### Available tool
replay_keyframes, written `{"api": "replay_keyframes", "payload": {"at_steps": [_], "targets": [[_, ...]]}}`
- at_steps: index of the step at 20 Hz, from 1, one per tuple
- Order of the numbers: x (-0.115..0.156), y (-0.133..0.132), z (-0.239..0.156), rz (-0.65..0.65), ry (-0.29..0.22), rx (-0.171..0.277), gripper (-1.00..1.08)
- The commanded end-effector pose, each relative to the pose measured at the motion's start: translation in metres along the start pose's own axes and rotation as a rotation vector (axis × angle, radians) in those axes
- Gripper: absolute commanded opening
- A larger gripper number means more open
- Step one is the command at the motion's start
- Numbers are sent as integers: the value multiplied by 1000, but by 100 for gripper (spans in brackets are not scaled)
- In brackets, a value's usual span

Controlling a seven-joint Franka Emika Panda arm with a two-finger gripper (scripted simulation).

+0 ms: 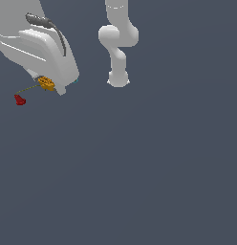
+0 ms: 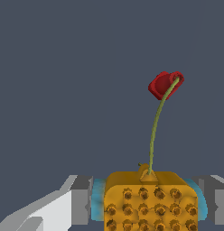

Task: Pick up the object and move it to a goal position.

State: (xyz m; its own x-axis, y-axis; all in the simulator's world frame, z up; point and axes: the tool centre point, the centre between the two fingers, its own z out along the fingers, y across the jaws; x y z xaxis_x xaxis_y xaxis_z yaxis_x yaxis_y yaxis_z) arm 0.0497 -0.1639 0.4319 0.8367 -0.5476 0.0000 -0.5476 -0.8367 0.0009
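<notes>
The object is a small lumpy orange item held at the tip of my white gripper in the upper part of the exterior view's left. In the wrist view the object shows a studded orange face, with teal parts at its sides, squeezed between the grey fingers. My gripper is shut on it. No marker for the goal position is seen; the tiny dark-red thing just below the orange part and further to the exterior view's left is the object's own end. A thin olive stem runs from the object's orange part to its red end.
The arm's white base and lower links stand at the top middle of the exterior view. A plain dark grey-blue surface fills the remainder of both views.
</notes>
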Motion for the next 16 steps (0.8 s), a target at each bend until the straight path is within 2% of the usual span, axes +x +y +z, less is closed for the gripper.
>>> {"api": "replay_keyframes", "payload": {"at_steps": [1, 16], "targets": [[4, 0, -11, 0, 0, 0, -100], [19, -1, -50, -1, 0, 0, -100]]}}
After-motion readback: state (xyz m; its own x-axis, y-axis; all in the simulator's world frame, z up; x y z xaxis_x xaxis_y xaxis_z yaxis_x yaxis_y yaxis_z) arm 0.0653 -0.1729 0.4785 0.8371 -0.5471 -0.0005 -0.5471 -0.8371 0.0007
